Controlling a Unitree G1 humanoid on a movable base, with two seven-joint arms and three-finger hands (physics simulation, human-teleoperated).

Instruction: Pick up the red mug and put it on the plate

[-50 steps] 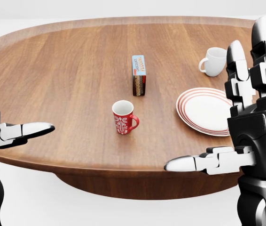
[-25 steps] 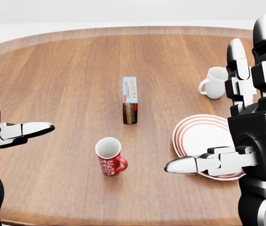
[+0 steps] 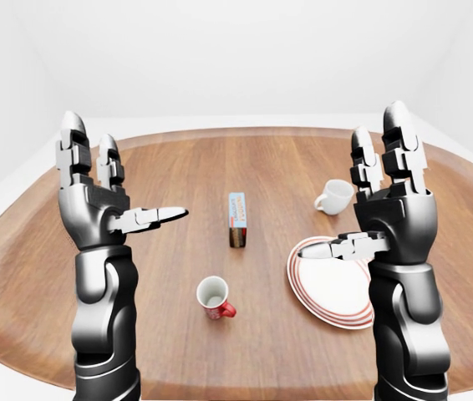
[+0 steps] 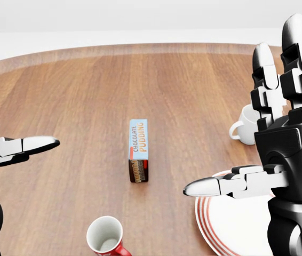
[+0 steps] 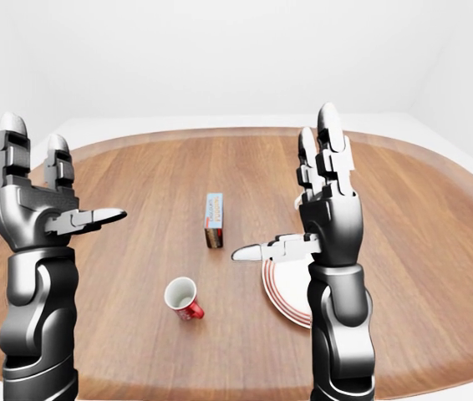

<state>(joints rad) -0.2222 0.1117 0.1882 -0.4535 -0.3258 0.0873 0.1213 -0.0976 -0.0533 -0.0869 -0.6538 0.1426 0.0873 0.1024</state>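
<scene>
On the round wooden surface (image 3: 136,276) the red mug (image 3: 215,297) stands upright near the near edge — low down between both raised hands, the right hand (image 3: 391,213) and left hand (image 3: 94,205) about equally near, fingers (image 3: 157,215) spread wide and empty — with the plate (image 3: 328,284) just to its right.
</scene>
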